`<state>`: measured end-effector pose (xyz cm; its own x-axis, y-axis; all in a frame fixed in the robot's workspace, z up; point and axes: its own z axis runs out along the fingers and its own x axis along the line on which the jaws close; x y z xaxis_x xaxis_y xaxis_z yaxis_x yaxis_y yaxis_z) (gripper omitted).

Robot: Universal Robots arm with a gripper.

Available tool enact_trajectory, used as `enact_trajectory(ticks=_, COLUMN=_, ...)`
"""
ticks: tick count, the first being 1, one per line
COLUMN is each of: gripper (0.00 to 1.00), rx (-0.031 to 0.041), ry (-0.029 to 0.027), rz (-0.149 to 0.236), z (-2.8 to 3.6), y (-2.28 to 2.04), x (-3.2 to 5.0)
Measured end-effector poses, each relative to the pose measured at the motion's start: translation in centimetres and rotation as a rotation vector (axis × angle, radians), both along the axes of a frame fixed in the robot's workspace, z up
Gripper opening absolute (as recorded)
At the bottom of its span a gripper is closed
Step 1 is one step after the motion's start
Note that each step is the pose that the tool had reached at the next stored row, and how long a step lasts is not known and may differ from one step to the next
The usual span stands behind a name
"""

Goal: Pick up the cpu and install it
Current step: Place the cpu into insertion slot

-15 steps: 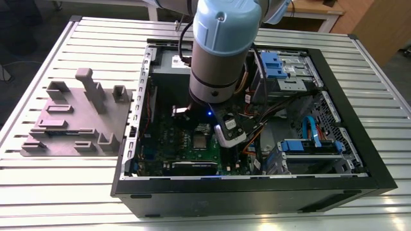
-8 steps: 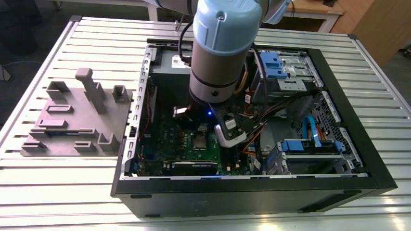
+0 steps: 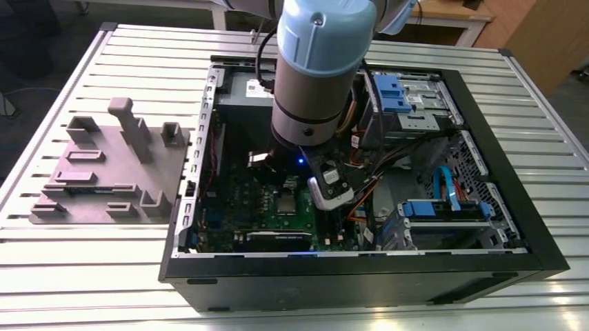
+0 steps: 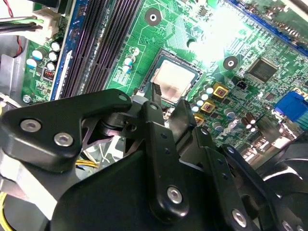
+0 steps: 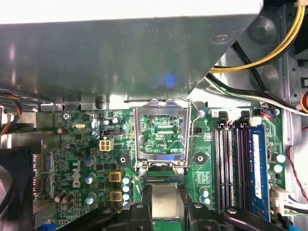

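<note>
**Item 1.** Black jointed-metal end effector, nearest the lens in both wrist views. It is carried on the pale-blue and grey arm, which reaches down into the open black computer case. Grip state: cannot tell. It stands right over the chip, and nothing shows whether it clamps the chip or stands free.

**Item 2.** The cpu, a small flat square chip with a silvery-grey metal top. It lies flat in the socket of the green motherboard, straight beyond the end effector's tip. In the exterior view it sits at 6 o'clock of the arm's column. Being square, it has no long axis, and its edges run with the socket. Judged seated, or nearly so.

**Item 3.** Silvery hinged socket frame, raised upright and not closed over the chip.

**Item 4.** Grey moulded fixture block on the slatted metal surface, at 9 o'clock of the case.
</note>
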<state>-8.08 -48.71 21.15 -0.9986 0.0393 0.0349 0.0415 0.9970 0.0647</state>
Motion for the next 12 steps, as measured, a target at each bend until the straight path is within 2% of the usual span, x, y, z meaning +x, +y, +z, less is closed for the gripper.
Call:
enact_trajectory(ticks=4, gripper=0.34, rx=-0.0001, ry=0.0, rz=0.0, z=-0.03, y=-0.08, x=0.0)
enact_trajectory(ticks=5, gripper=0.35, rx=-0.0002, ry=0.0001, rz=0.0, z=-0.05, y=-0.13, x=0.0)
enact_trajectory(ticks=6, gripper=0.41, rx=-0.0002, ry=0.0001, rz=0.0, z=-0.09, y=-0.18, x=0.0)
enact_trajectory(ticks=7, gripper=0.41, rx=-0.0002, ry=0.0001, rz=0.0, z=-0.13, y=-0.24, x=0.0)
enact_trajectory(ticks=8, gripper=0.47, rx=-0.0002, ry=0.0001, rz=0.0, z=-0.18, y=-0.32, x=0.0)
enact_trajectory(ticks=12, gripper=0.47, rx=-0.0001, ry=0.0001, rz=0.0, z=-0.64, y=-0.73, x=0.0)
